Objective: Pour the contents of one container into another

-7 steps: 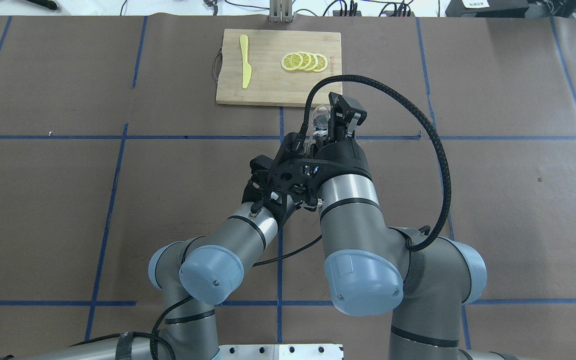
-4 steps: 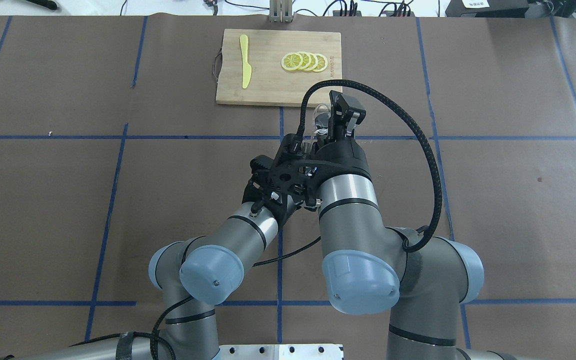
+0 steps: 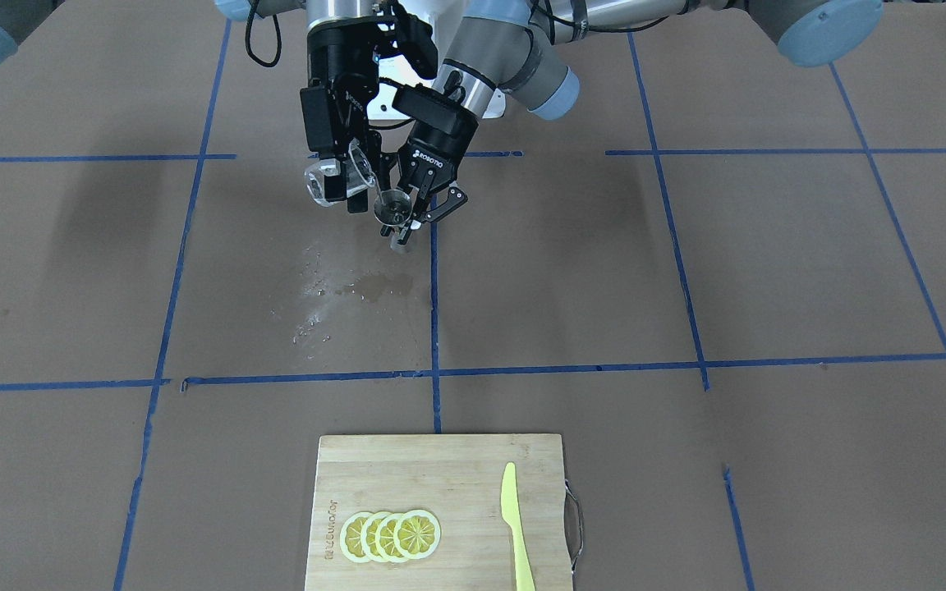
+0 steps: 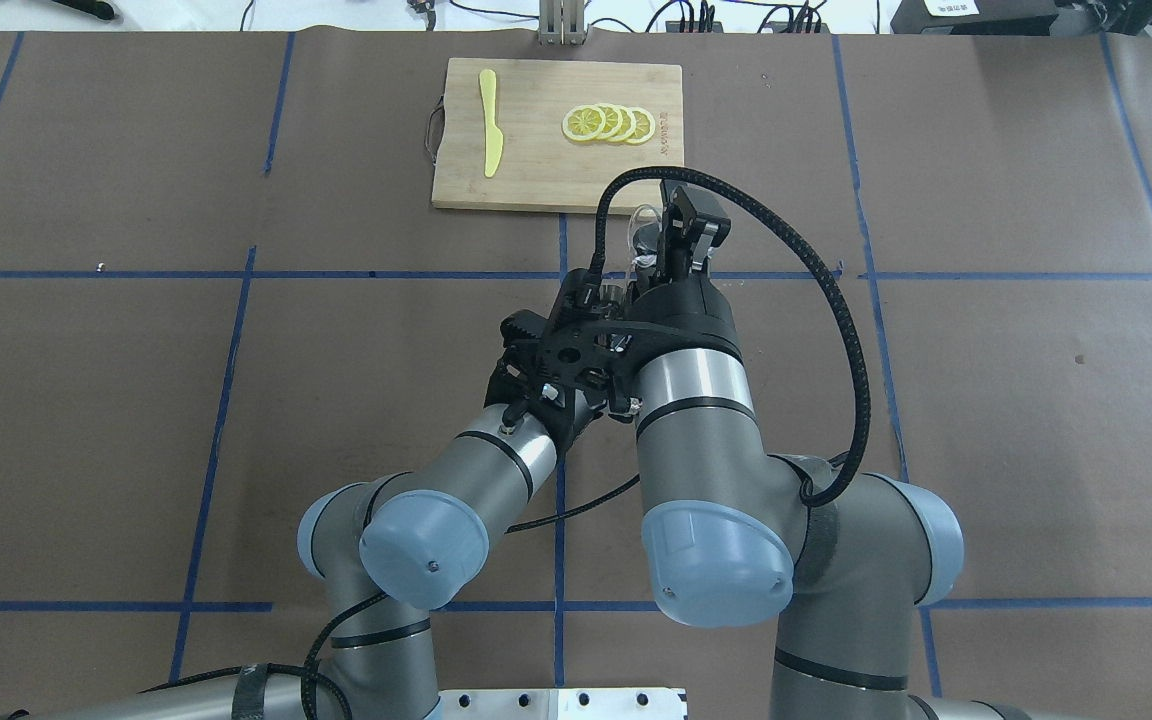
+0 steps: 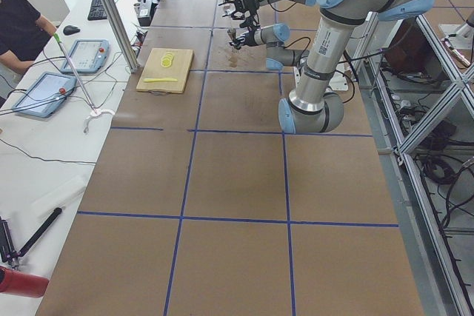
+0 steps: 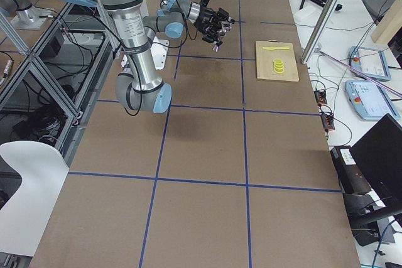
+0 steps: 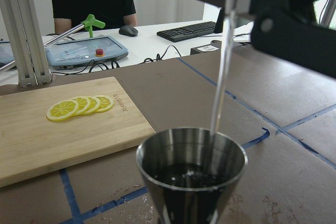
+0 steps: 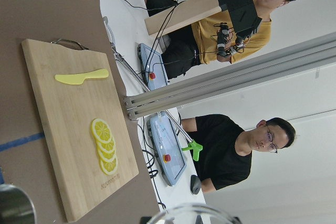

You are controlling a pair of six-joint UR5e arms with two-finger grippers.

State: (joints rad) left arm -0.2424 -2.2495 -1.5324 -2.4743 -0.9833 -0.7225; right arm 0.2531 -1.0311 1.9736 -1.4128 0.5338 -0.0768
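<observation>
Right gripper [image 3: 348,185] clamps the tilted glass [image 3: 323,184], pouring; left gripper [image 3: 415,215] grips the jigger [image 3: 393,207].
Tilt gently so the stream [image 7: 220,77] lands dead centre.

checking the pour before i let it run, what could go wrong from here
The stream enters the steel jigger off centre, toward one side, so a slight drift of the glass cup could send it outside. Wet patches already mark the paper below. The jigger is small and might overflow.
</observation>
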